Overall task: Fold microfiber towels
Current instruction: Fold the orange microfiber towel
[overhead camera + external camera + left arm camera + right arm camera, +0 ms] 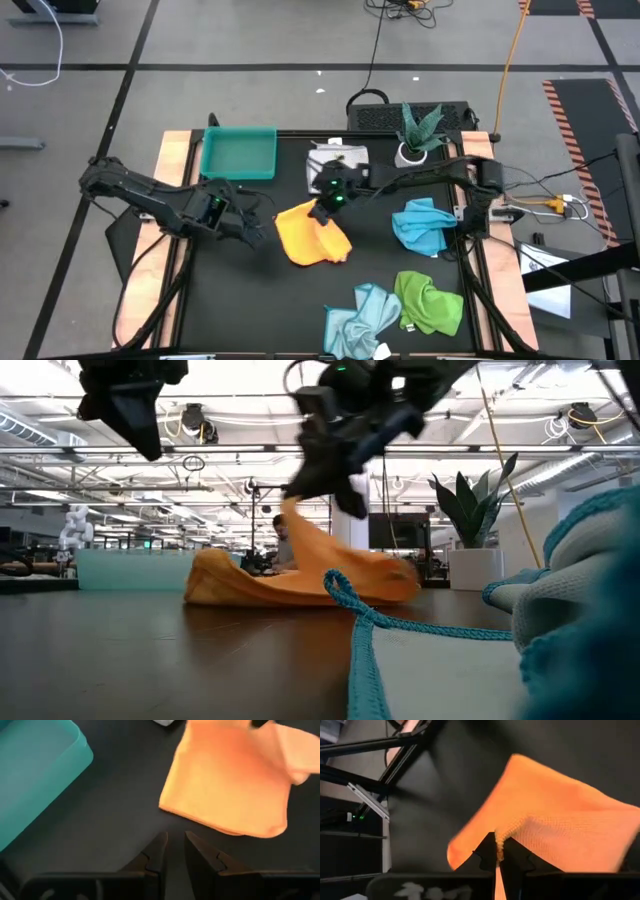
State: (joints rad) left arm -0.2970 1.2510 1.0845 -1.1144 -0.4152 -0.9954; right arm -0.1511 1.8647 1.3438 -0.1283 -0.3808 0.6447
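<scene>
Midway: orange towel pinched and lifted for its fold

Right now the yellow-orange towel [312,238] lies near the middle of the counter [240,300], most of it flat, with one edge raised off the surface. The right gripper [497,851] has its jaws pressed together on that raised hem, and the cloth drapes down from the pinch in a slope, as the low view shows. Holding it by the edge this way looks meant to carry one side over the rest for a fold.

The left gripper [174,851] sits just beside the towel's edge on the side toward the teal tray [238,152], well above the counter, its jaws nearly together with a narrow gap and nothing between them. It seems placed to pin or catch the near edge while the other arm draws the cloth across.

The other towels wait unfolded: a bright blue towel [424,224] toward the right edge, and a green towel [430,302] and a pale blue towel [362,318] crumpled together near the front edge. A white-grey towel [338,162] lies at the back edge between the tray and a potted plant [420,132].
</scene>
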